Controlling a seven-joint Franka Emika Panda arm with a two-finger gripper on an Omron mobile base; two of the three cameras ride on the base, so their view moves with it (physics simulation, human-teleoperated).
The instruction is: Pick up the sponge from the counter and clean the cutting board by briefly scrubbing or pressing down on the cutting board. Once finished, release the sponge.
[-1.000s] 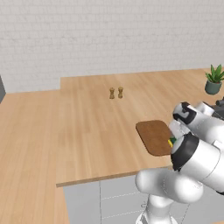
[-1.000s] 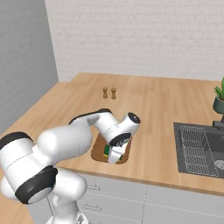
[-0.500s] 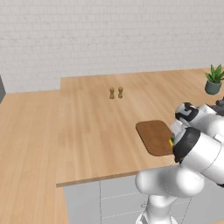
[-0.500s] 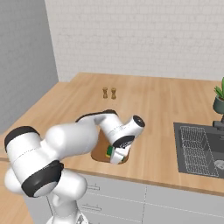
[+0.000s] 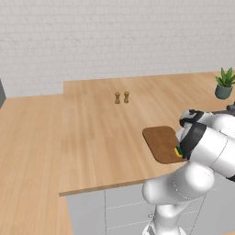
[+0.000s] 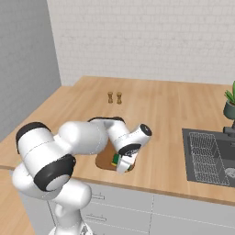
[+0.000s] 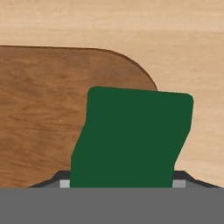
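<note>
The pincer (image 6: 120,164) was clenched on the sponge (image 6: 116,159), holding it low over the cutting board (image 5: 161,143) near the front edge of the table (image 5: 92,133). In the right base view the yellow and green of the sponge peeked out just beneath the white hand, right at the near corner of the board (image 6: 103,158). In the left base view a small patch of the sponge (image 5: 177,150) showed at the near right edge of the board, tucked against the dark wrist joint.

From the hand camera the sponge (image 7: 131,138) spread its dark green face directly ahead of the pincer (image 7: 120,184), with the two finger tips (image 7: 64,183) flanking its lower corners. Behind the sponge lay the cutting board (image 7: 43,109), its rounded corner curving off just past the sponge's far edge, and beyond that the pale planks of the table (image 7: 175,39). Whether the sponge actually pressed on the board or sat slightly above it could not be told.

Well beyond the pincer, toward the wall, a pair of small shakers (image 5: 121,97) stood side by side on the table. Off to the pincer's right a potted plant (image 5: 224,84) sat near the back, and a dark sink (image 6: 211,156) was set into the table on that same side.
</note>
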